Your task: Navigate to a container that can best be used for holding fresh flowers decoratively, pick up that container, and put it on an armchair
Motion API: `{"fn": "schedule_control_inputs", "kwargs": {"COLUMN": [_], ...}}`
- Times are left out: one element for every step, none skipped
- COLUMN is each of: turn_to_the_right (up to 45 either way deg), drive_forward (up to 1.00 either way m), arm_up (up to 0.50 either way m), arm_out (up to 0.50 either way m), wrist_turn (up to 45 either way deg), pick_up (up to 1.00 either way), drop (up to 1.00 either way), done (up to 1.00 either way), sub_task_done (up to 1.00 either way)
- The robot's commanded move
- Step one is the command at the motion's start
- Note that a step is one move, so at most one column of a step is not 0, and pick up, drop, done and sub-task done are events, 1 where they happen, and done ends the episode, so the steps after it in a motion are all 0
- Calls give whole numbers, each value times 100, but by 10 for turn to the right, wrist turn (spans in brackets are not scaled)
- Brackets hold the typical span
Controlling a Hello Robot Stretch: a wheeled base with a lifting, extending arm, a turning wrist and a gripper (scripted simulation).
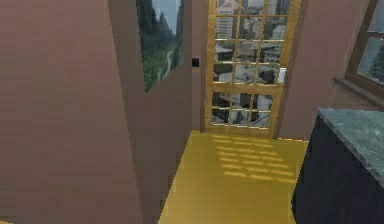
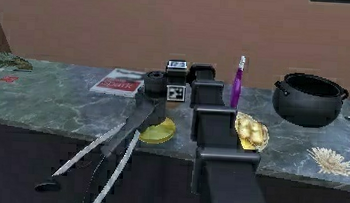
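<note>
A slim purple upright container (image 2: 238,81) with a pale top stands at the back of the grey-green stone counter (image 2: 53,91), just right of the arm's far end. The dark arm bar (image 2: 220,157) rises over the counter, with white marker squares (image 2: 177,70) at its end. My gripper (image 2: 73,187) hangs left of the arm. Its thin fingers (image 2: 90,150) slant down past the counter's front edge, before the dark cabinet front. It holds nothing.
On the counter lie a red-and-white booklet (image 2: 117,82), a yellow dish (image 2: 159,132), a lumpy golden thing (image 2: 250,130), a black pot (image 2: 308,98) and a pale spiky thing (image 2: 332,160). Ahead, yellow floor (image 1: 240,170) leads between a pink wall with a painting (image 1: 160,40) and a dark counter (image 1: 345,165) to a glazed door (image 1: 245,65).
</note>
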Motion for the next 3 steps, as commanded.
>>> {"fn": "schedule_control_inputs", "kwargs": {"turn_to_the_right": [0,0,0], "drive_forward": [0,0,0], "arm_up": [0,0,0], "arm_out": [0,0,0], "wrist_turn": [450,450,360], "pick_up": [0,0,0], "drop": [0,0,0], "done": [0,0,0], "sub_task_done": [0,0,0]}}
